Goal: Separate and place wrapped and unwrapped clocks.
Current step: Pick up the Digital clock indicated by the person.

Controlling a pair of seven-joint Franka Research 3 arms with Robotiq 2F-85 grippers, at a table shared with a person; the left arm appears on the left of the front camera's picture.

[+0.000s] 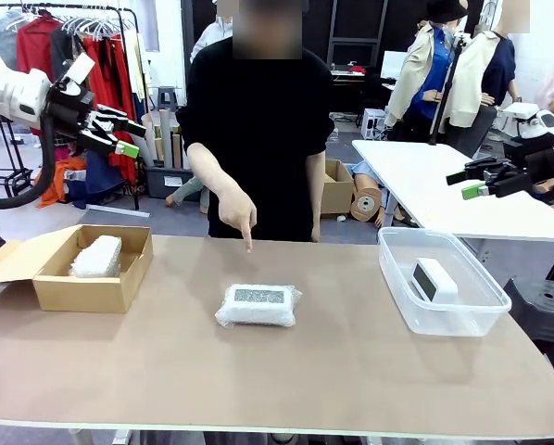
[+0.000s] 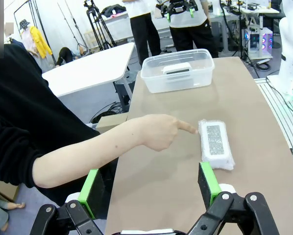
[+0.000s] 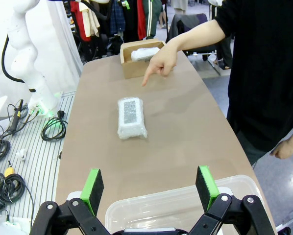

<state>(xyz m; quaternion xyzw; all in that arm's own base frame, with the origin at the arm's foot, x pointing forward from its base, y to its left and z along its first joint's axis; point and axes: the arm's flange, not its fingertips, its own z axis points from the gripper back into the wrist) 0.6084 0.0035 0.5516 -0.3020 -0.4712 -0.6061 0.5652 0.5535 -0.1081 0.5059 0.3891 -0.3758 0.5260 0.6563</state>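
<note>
The flat wrapped clock [image 1: 258, 304] [image 2: 216, 143] [image 3: 131, 117], speckled label up, lay at the middle of the desk [image 1: 351, 371]. A person's hand [image 1: 236, 211] [image 2: 158, 131] [image 3: 161, 61] reached from the far side, one finger pointing down near it. The rounded wrapped clock [image 1: 97, 257] [image 3: 144, 53] sat in an open cardboard box [image 1: 78, 295] at the robot's left end of the desk. The bare white clock [image 1: 434, 279] [image 2: 177, 69] rested inside a clear plastic tub [image 1: 453, 320] at the right end. The left arm's fingers [image 1: 127, 148] [image 2: 92, 191] hung spread wide and empty, raised well off the desk on the left. The right arm's fingers [image 1: 473, 190] [image 3: 205, 186], likewise spread and holding nothing, hovered above the tub.
</note>
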